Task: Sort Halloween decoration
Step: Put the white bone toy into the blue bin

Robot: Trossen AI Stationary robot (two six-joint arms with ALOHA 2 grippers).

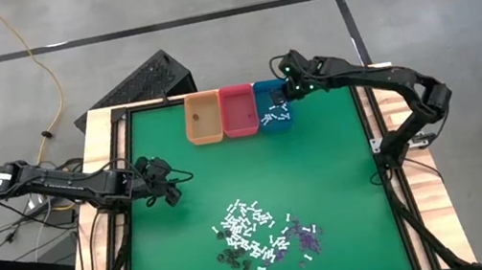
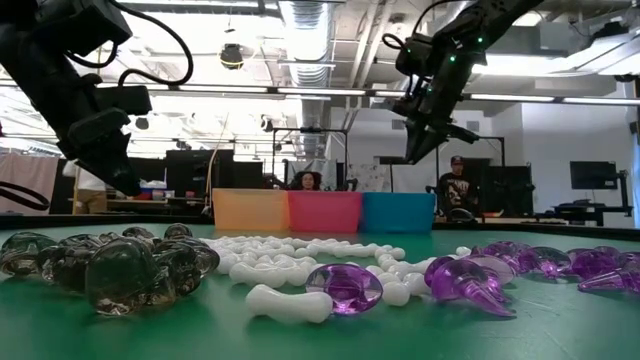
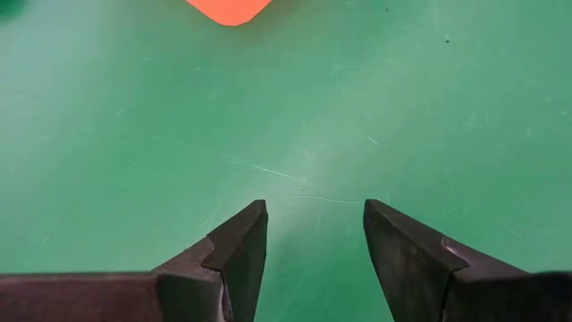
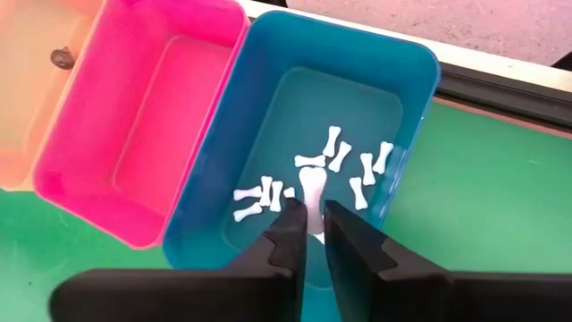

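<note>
The Halloween decoration lies in a loose pile [image 1: 262, 233] near the green mat's front edge: white bone-shaped sticks [image 2: 300, 262], purple bits [image 2: 460, 275] and dark bits [image 2: 120, 265]. My right gripper [image 4: 315, 224] hangs over the teal bin [image 1: 276, 122] at the far edge, its fingers a narrow gap apart with one white bone [image 4: 310, 192] between them. Several white bones [image 4: 357, 174] lie on that bin's floor. My left gripper [image 3: 313, 234] stands open over bare mat at the left, its fingers on nothing. My right gripper has the white bone's near end [image 4: 313, 217] between its two fingertips, pinched only at their free ends. The fingers slant down from above, and the bone sticks out past them along their line. It hangs clear above the teal bin's floor.
An orange bin [image 1: 203, 119] and a pink bin [image 1: 239, 111] stand in a row left of the teal one at the far edge. A dark bit [image 4: 63, 58] lies in the orange bin. Bare green mat spreads between the bins and the pile.
</note>
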